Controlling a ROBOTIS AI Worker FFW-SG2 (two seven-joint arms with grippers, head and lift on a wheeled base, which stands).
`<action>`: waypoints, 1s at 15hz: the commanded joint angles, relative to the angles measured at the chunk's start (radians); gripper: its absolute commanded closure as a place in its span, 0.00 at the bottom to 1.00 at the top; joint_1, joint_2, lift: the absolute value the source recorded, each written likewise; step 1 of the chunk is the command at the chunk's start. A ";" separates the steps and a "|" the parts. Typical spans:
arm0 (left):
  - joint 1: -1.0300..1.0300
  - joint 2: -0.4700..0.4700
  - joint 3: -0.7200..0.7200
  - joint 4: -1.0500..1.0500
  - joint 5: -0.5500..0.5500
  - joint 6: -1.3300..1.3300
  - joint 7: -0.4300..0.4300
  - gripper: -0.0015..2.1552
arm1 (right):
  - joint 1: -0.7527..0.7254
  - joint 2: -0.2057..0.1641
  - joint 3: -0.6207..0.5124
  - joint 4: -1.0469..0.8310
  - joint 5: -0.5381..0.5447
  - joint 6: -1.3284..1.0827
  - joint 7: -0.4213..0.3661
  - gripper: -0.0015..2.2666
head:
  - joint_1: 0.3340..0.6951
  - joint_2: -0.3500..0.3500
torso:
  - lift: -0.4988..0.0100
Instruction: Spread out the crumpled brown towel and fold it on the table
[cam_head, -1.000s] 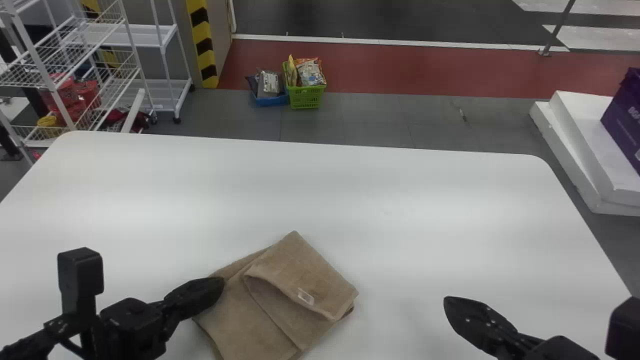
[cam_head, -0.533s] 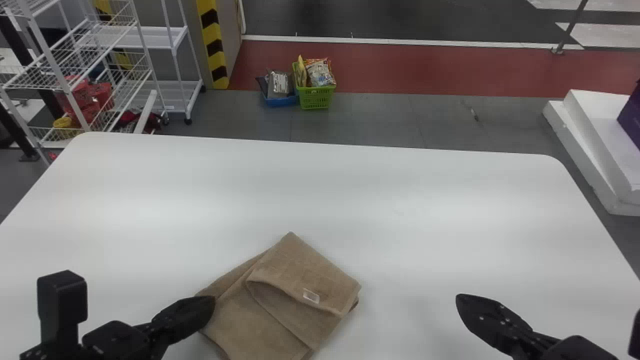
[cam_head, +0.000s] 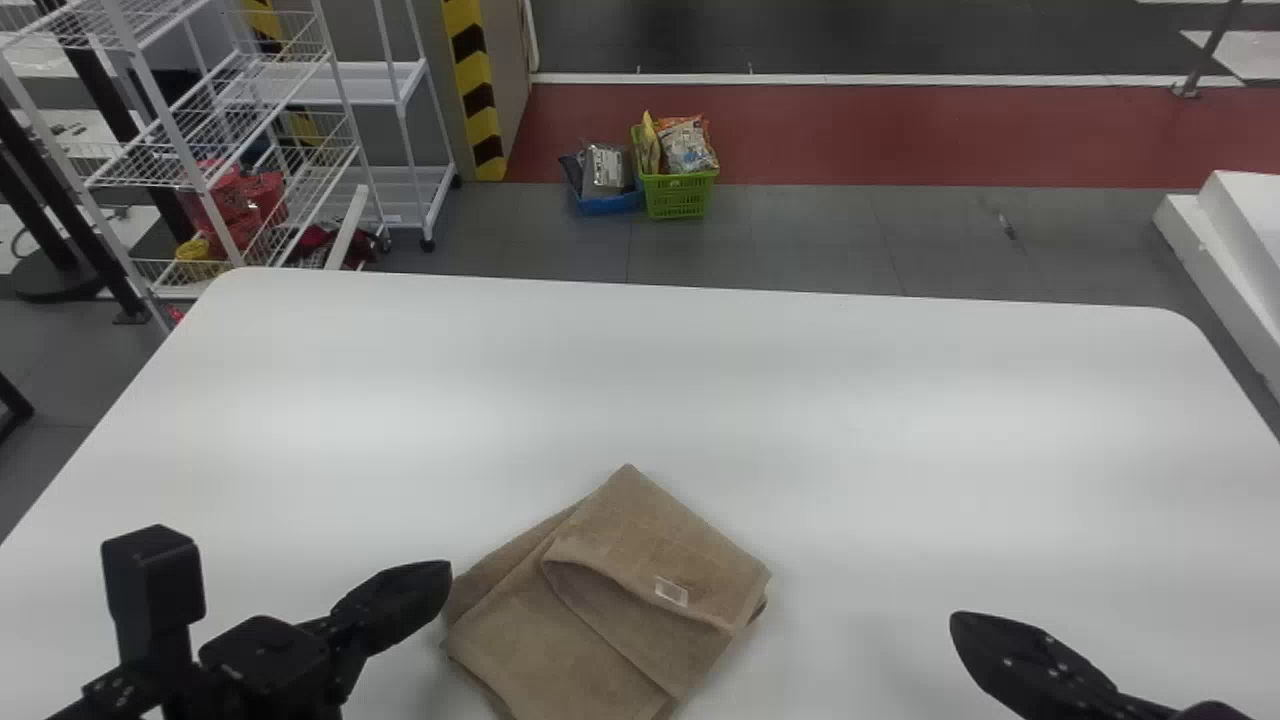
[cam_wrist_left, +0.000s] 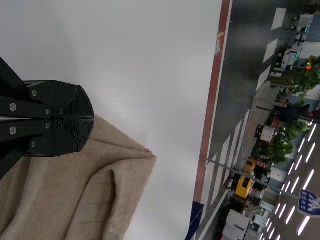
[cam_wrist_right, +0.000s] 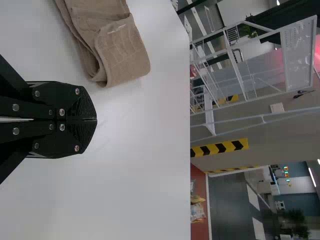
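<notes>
A brown towel lies loosely folded on the white bench, at the robot's side and between the two arms, one corner pointing away and a pale label on its turned-over flap. Its nearest part runs off the head view's bottom edge, and the layers beneath the flap are hidden. The left end effector hangs at the towel's left corner, its tips brought together with no cloth between them; whether it touches the fabric is hard to tell from this angle. In the left wrist view, the left end effector blocks part of the towel. The right end effector, also narrowed to a closed point and empty, is well apart on the towel's right, its arm cut off by the frame. Beyond the bench, a white wire rack stands at left beside a black-and-yellow striped post. A green basket of packets sits on the floor next to a blue tray; white blocks are cropped at right.
</notes>
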 joint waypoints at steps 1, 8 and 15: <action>-0.017 0.000 -0.001 0.008 0.003 -0.009 0.002 0.90 | 0.006 0.002 0.006 -0.001 0.000 0.018 0.000 0.57 | 1.00 0.57 | 0.73; -0.073 0.001 0.091 0.063 0.054 -0.009 -0.008 0.90 | -0.114 0.002 0.197 0.133 0.116 0.005 -0.060 0.57 | 1.00 0.69 | 0.73; -0.092 0.006 0.129 0.078 0.068 -0.009 -0.021 0.90 | -0.252 0.002 0.296 0.279 0.141 0.027 -0.104 0.57 | 1.00 0.88 | 0.73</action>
